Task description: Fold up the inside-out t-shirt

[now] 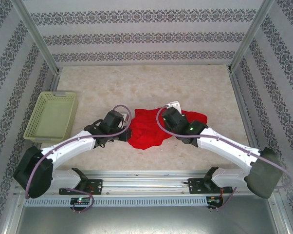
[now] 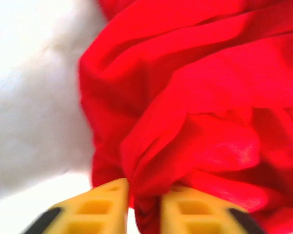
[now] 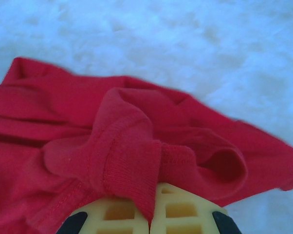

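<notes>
As the inside-out t-shirt (image 1: 146,131) lies between them, we note the right claw (image 3: 153,197) pinching its ribbed edge, the left claw (image 2: 144,192) parted around a fold, grip uncertain.

From above, light is bright and even, shadows faint. At the left wrist the fingers (image 2: 105,212) are blurred, the t-shirt (image 2: 195,97) beyond the jaws soft, the table (image 2: 34,97) left of them perhaps overexposed. Right wrist: bluish cast, its cloth sharp at the jaws.
</notes>
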`<state>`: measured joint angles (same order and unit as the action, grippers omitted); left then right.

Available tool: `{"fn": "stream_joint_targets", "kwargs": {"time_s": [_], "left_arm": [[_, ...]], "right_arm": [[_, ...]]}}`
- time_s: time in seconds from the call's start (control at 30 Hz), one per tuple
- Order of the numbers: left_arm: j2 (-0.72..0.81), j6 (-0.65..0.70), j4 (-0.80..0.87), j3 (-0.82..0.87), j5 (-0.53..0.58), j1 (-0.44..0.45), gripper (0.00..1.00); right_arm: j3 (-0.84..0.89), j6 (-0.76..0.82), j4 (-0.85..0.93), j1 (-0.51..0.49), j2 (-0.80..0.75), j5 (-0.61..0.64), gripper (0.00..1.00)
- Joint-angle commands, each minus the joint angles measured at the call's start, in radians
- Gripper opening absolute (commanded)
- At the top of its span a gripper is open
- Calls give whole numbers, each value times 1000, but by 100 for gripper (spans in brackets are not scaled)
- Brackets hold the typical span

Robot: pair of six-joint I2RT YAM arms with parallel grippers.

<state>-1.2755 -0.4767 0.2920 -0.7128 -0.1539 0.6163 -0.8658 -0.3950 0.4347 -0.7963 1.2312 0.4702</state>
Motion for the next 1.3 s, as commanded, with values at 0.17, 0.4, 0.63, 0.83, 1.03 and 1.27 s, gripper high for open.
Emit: {"fn": "stream_joint_targets", "kwargs": {"time_s": [0.17, 0.4, 0.63, 0.83, 1.03, 1.27], "left_arm": [[62, 6, 255, -110, 398, 158, 46], [26, -137, 303, -189, 375, 282, 47], [-57, -199, 194, -219, 304, 283, 46], [-106, -214, 182, -230, 283, 283, 45], [-164, -217, 171, -255, 284, 283, 45], [-196, -226, 178, -277, 344, 268, 25]], "right_arm": [[-14, -19, -117, -4, 10, -165, 0], [-25, -22, -120, -6, 28, -175, 0], [-19, -25, -122, -18, 34, -173, 0], [-5, -25, -123, -20, 30, -162, 0], [1, -23, -130, -23, 32, -164, 0], [5, -20, -129, -27, 17, -166, 0]]}}
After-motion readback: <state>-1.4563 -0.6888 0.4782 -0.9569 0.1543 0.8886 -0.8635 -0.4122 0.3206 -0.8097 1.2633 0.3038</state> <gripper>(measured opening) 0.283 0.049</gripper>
